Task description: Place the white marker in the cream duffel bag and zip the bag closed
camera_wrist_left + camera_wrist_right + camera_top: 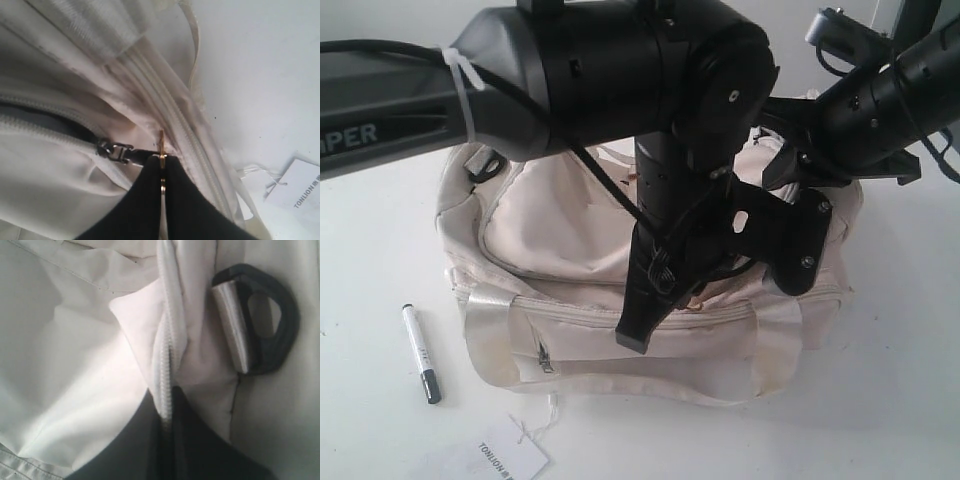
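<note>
left hand [162, 159] clamped on the gold zipper pull [161, 141] of the cream duffel bag [550, 240], right hand [167, 390] pinched shut on the bag's zip end just beside the black strap ring [282, 325], white marker [421, 353] flat on the counter [880, 400], outside the bag, well clear of both hands

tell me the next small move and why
Probably draw the left claw, shut on the gold zipper pull, along to widen the opening: the slim white marker lies outside the cream fabric duffel bag, whose end the right claw pinches.
</note>
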### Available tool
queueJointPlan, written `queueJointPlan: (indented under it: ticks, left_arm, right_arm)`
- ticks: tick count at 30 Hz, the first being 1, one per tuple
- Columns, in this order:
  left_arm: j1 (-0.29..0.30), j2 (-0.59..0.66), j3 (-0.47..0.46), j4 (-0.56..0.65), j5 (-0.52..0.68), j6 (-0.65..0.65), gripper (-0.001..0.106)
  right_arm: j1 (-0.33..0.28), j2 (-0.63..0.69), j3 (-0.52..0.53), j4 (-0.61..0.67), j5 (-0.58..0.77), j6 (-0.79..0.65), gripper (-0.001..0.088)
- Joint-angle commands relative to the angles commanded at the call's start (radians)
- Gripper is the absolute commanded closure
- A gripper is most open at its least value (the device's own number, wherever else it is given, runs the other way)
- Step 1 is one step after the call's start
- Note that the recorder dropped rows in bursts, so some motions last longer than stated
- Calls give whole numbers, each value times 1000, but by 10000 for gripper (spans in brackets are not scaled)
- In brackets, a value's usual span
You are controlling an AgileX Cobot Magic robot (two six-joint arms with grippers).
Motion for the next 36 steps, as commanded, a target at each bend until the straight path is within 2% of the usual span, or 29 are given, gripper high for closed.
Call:
queueJointPlan:
  ticks: [17,28,36]
  left_arm:
    - [0,0,0,23,0,-52,1053]
    - [2,0,0,43,0,-157,1053]
    - [2,-3,3,39,0,-179,1053]
  right_arm:
    - [0,0,0,-14,0,0,868]
    - [0,0,0,-14,6,0,868]
    - [0,0,0,-16,8,0,868]
